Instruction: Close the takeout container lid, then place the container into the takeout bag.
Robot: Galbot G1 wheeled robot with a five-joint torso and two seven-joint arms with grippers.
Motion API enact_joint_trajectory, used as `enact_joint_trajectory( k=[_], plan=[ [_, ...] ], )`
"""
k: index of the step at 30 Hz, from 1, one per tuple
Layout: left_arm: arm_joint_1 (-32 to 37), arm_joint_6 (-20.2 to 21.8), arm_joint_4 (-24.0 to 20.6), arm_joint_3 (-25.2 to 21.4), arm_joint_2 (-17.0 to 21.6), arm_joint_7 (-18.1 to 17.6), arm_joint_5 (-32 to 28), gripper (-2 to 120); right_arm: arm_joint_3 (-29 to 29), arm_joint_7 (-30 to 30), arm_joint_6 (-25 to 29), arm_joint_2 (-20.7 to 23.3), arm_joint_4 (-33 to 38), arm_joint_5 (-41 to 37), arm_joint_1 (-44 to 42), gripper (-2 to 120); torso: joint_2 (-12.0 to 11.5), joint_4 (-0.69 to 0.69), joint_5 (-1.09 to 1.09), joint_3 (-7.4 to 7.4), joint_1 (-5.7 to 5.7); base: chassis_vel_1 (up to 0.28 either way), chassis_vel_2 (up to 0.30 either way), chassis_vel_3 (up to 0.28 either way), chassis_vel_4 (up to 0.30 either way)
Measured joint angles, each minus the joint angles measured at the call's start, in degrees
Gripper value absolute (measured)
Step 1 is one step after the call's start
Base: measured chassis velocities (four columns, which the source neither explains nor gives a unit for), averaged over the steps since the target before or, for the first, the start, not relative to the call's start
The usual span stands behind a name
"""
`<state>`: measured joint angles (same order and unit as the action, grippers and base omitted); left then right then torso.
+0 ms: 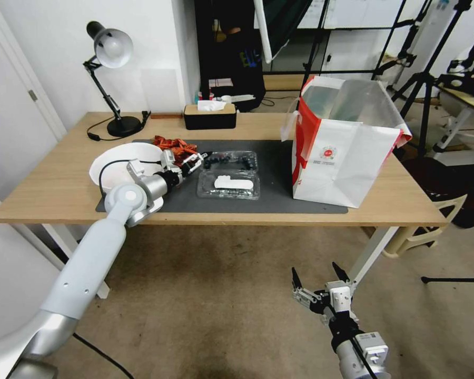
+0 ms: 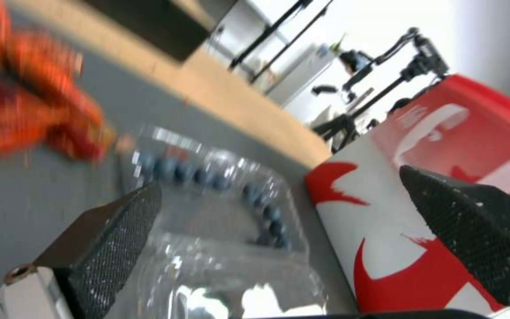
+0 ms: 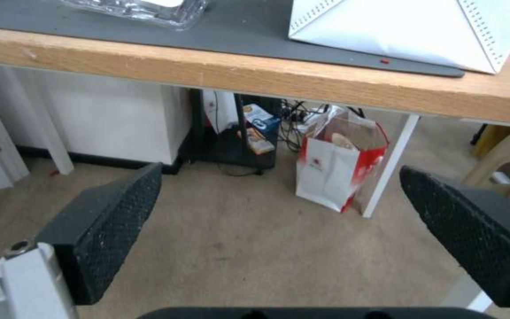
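Still on lid-closing: left claw [image 1: 200, 158] spread beside open takeout container [image 1: 230, 159]; lid [image 1: 229, 185] needs folding over; right claw [image 1: 320, 277] spread, parked low

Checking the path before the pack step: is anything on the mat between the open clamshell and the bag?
Nothing visible: bare grey mat lies between the takeout container and the takeout bag. The left tool is open at the container's far-left corner.

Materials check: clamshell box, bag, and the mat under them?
Takeout container: thin clear glossy plastic, by the look; berries show through and highlights glint. Takeout bag: white matte outer, likely paper or nonwoven, with a clear, see-through plastic panel visible at its open top. Mat: dark grey, matte, flat sheet; rubber or felt, can't tell.
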<state>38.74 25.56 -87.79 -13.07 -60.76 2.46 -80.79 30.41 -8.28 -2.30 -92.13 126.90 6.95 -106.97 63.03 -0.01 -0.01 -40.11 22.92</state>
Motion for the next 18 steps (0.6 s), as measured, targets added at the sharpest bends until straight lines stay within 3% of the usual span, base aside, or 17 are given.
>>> enact_joint_trajectory(
  k=[2,4,5,7,8,10,11,12,14,15,16,18],
  plan=[
    [1.26,-1.32,-1.99,-0.61,0.75,1.48,2.61,100,-0.04,-0.01,0.00,-0.01,0.09,-0.07,-0.01,100,0.00,-0.02,0.01,0.00,0.00,0.000,0.000,0.000,0.000],
    [6.20,-4.63,-8.49,-2.64,3.25,4.99,9.24,100,-0.06,-0.03,0.03,-0.01,0.55,-0.28,0.00,100,0.00,0.01,-0.01,0.00,0.00,0.000,0.000,0.000,0.000],
    [6.20,-4.63,-8.49,-2.64,3.25,4.99,9.24,100,-0.06,-0.03,0.03,-0.01,0.55,-0.28,0.00,100,0.00,0.01,-0.01,0.00,0.00,0.000,0.000,0.000,0.000],
    [10.99,-7.61,-14.49,-4.52,5.18,6.87,14.48,100,-0.06,-0.03,0.14,0.00,0.75,-0.47,0.02,100,0.00,0.02,0.02,0.01,-0.01,0.000,0.000,0.000,0.000],
    [10.99,-7.61,-14.49,-4.52,5.18,6.87,14.48,100,-0.06,-0.03,0.14,0.00,0.75,-0.47,0.02,100,0.00,0.02,0.02,0.01,-0.01,0.000,0.000,0.000,0.000],
    [16.11,-12.33,-19.59,-6.74,6.59,8.69,24.37,100,-0.06,-0.02,0.38,0.00,0.92,-0.55,0.12,100,0.00,0.01,0.01,0.01,-0.01,0.000,0.000,0.000,0.000],
    [18.63,-14.62,-21.32,-7.83,6.92,8.81,29.12,100,-0.09,-0.01,0.51,-0.01,1.04,-0.58,0.18,100,0.00,-0.01,0.04,0.01,-0.01,0.000,0.000,0.000,0.000],
    [18.63,-14.62,-21.32,-7.83,6.92,8.81,29.12,100,-0.09,-0.01,0.51,-0.01,1.04,-0.58,0.18,100,0.00,-0.01,0.04,0.01,-0.01,0.000,0.000,0.000,0.000],
    [25.60,-20.60,-23.95,-10.17,6.63,6.50,40.26,100,-0.19,0.07,0.73,0.01,1.24,-0.61,0.29,100,0.00,0.02,-0.04,0.00,-0.01,0.000,0.000,0.000,0.000],
    [28.43,-23.01,-24.79,-11.21,6.18,5.32,44.01,100,-0.20,0.12,0.86,-0.01,1.25,-0.62,0.35,100,0.00,0.00,0.02,0.01,-0.01,0.000,0.000,0.000,0.000],
    [28.43,-23.01,-24.79,-11.21,6.18,5.32,44.01,100,-0.20,0.12,0.86,-0.01,1.25,-0.62,0.35,100,0.00,0.00,0.02,0.01,-0.01,0.000,0.000,0.000,0.000],
    [35.20,-28.50,-25.26,-13.18,4.24,3.19,52.26,100,0.02,0.25,1.54,0.00,1.24,-0.65,0.10,100,0.00,0.04,-0.04,0.00,-0.01,0.000,0.000,0.000,0.000]
  ],
)
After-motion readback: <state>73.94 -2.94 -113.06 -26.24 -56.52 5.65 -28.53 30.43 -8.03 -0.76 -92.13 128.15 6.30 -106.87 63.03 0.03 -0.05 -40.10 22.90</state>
